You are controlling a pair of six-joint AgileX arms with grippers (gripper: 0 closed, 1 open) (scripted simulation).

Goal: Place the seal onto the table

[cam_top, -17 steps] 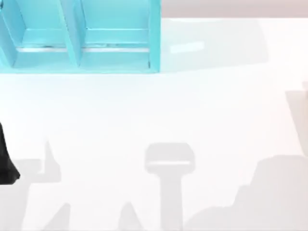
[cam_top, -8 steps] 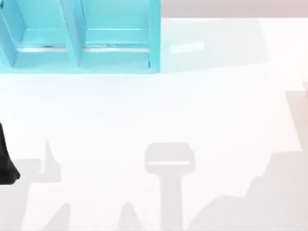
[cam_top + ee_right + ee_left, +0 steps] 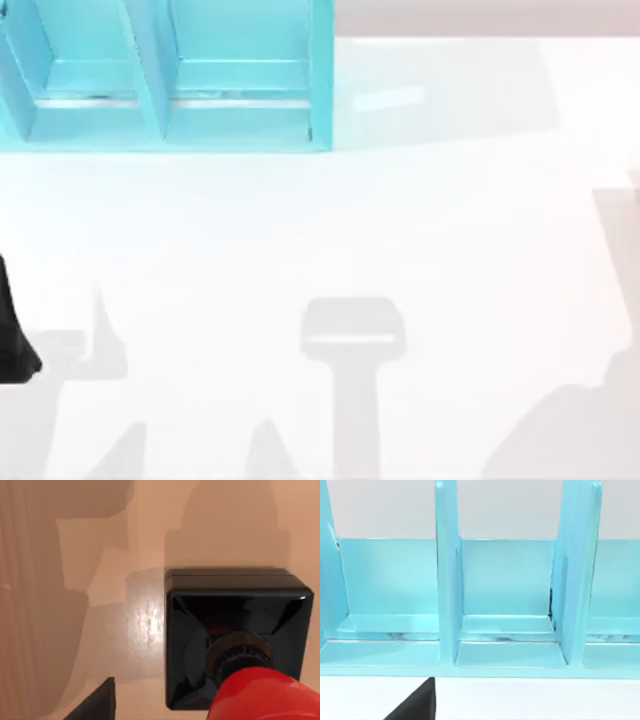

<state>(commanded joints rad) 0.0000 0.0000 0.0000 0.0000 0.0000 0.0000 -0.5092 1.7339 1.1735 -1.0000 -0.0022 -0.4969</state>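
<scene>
The seal (image 3: 235,645) has a glossy red round knob on a black square base. In the right wrist view it stands upright on a tan surface, close under my right gripper. One black finger (image 3: 95,702) of that gripper shows well apart from the seal, touching nothing. The white table (image 3: 330,230) spreads across the top view with no seal on it. My left arm (image 3: 12,340) is parked at the table's left edge. One of its fingers (image 3: 417,704) hangs over the table in front of the shelf.
A light-blue shelf unit (image 3: 160,80) with upright dividers stands at the table's back left; its compartments (image 3: 505,625) look empty. Soft grey shadows lie along the table's near side and lower right corner.
The large shadow at the table's lower right has shrunk toward the right corner, so my right arm has moved that way. The left arm has not moved.
</scene>
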